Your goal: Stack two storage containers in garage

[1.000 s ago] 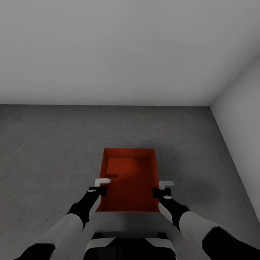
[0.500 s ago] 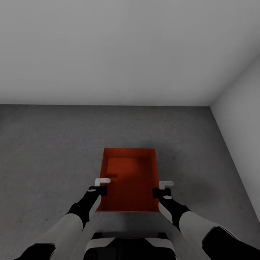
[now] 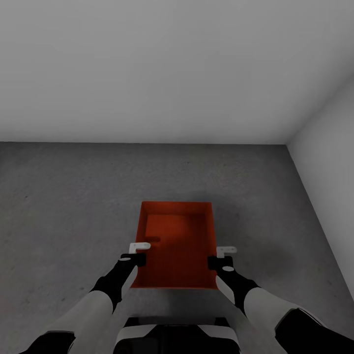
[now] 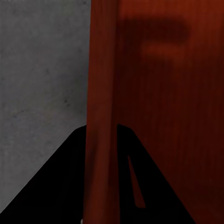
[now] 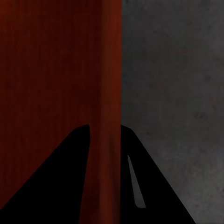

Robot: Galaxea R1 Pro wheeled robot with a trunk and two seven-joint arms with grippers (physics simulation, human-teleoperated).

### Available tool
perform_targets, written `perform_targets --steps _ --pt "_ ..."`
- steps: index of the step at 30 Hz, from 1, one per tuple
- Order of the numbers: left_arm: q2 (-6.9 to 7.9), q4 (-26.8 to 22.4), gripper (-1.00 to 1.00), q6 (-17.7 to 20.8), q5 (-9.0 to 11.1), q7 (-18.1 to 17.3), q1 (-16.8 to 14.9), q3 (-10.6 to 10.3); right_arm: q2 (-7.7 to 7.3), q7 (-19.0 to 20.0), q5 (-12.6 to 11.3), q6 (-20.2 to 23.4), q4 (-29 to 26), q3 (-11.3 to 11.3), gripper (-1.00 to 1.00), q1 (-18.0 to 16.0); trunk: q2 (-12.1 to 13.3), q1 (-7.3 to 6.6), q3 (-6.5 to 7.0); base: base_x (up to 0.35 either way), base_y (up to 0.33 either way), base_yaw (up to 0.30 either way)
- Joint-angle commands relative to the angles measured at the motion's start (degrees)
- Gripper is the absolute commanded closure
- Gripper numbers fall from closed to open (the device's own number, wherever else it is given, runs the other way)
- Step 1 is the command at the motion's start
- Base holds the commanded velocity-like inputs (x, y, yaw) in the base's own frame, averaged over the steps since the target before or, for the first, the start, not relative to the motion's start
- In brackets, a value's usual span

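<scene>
One orange-red storage container (image 3: pixel 177 246) sits in front of my trunk over the dark grey concrete floor (image 3: pixel 64 206) of the garage. Its open top faces up and nothing lies inside. My left gripper (image 3: pixel 139 253) is shut on the container's left wall and my right gripper (image 3: pixel 219 256) is shut on its right wall. The left wrist view has the dark fingers (image 4: pixel 65 177) straddling the thin red wall (image 4: pixel 100 93). In the right wrist view the fingers (image 5: pixel 154 186) straddle the other wall (image 5: pixel 109 70). Whether the container rests on the floor or hangs just above it I cannot tell.
A plain white wall (image 3: pixel 147 73) runs across ahead. A second white wall (image 3: pixel 329 147) closes the right side, and they meet in a corner at the far right. Bare concrete spreads to the left of the container and beyond it.
</scene>
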Motion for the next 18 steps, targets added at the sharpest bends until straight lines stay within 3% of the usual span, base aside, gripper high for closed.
perform_targets --steps 1,18 --pt "2.43 0.48 1.0 0.35 0.17 0.31 0.03 -0.32 -0.04 -0.05 0.44 -1.31 -0.11 -0.71 1.0 -0.09 -0.04 0.01 -0.03 0.0 0.0 0.0" --pt "2.46 0.57 1.0 0.33 0.17 0.49 0.03 -0.32 -0.04 -0.05 0.44 -1.31 -0.11 -0.71 1.0 -0.09 -0.04 0.01 -0.03 0.0 0.0 0.0"
